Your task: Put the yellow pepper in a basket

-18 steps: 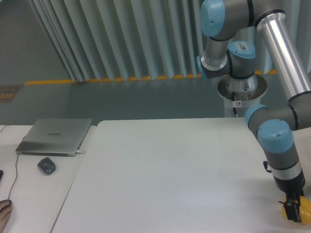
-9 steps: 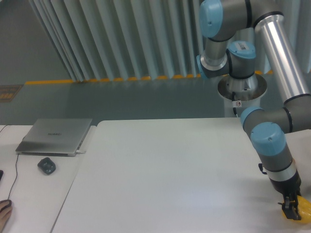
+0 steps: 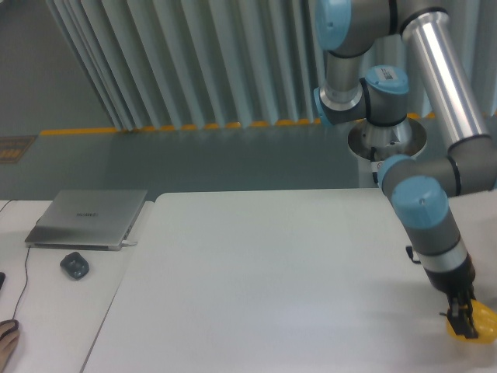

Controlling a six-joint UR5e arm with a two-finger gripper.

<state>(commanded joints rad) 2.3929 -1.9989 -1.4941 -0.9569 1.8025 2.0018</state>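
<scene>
Above the near right corner of the smooth white tabletop (image 3: 272, 272) hangs one glossy yellow pepper (image 3: 477, 325), rounded and partly cut off by the arm in front of it. The single two-finger gripper (image 3: 463, 321) points down at a slant onto the pepper's left side, its dark fingers (image 3: 460, 313) pressed against the yellow skin; they appear clamped on it, though the far side of the grip is hidden. Above the fingers rises one grey metal arm (image 3: 432, 233) with pale blue plastic joint caps, several of which show.

On the near left, on a separate white desk surface (image 3: 46, 311), lie one small dark rounded mouse-like object (image 3: 74, 266) and, just behind it, one closed flat silver laptop (image 3: 88, 218). A thin dark cable (image 3: 25, 272) runs along that surface.

Farther back, the arm's round metal base (image 3: 386, 144) stands beyond the tabletop's far edge. Behind everything, a grey-green floor carries one yellow dashed line (image 3: 194, 127), and a wall of vertical pale ribbed slats (image 3: 194, 54) closes the scene.
</scene>
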